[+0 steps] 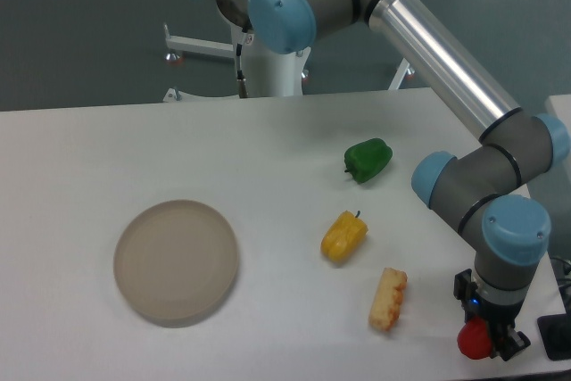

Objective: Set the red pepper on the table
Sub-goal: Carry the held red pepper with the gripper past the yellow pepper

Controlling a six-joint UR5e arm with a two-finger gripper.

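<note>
While my gripper (486, 338) hangs over the near right corner of the table (268, 144), my two fingers are clamped on the red pepper (475, 340), which shows as a small glossy red lump at their tips. I cannot make out its stem from this side, and I cannot tell whether its underside touches the white tabletop or is held clear of it.

Well apart from me to the left lies a pale yellow-and-orange piece that reads as a corn cob (388, 299), and beyond it the yellow pepper (344, 236) and the green pepper (368, 160), all lying on the table. The round beige plate (176, 261) sits far off on the left with nothing on it.

I judge the step in hand to be the carry: it does not look done yet, as I still hold the pepper, and the tabletop is where it belongs. What the next move calls for, as I read it, is a carry to the left with the pepper still gripped; only after that comes a straight descent until the pepper bears on the surface, then parting my fingers evenly so neither one drags it sideways. I am near the table's edge, and a rounded pepper may roll once freed, so I would let go gently and lift straight up afterwards, not sweep across it.
</note>
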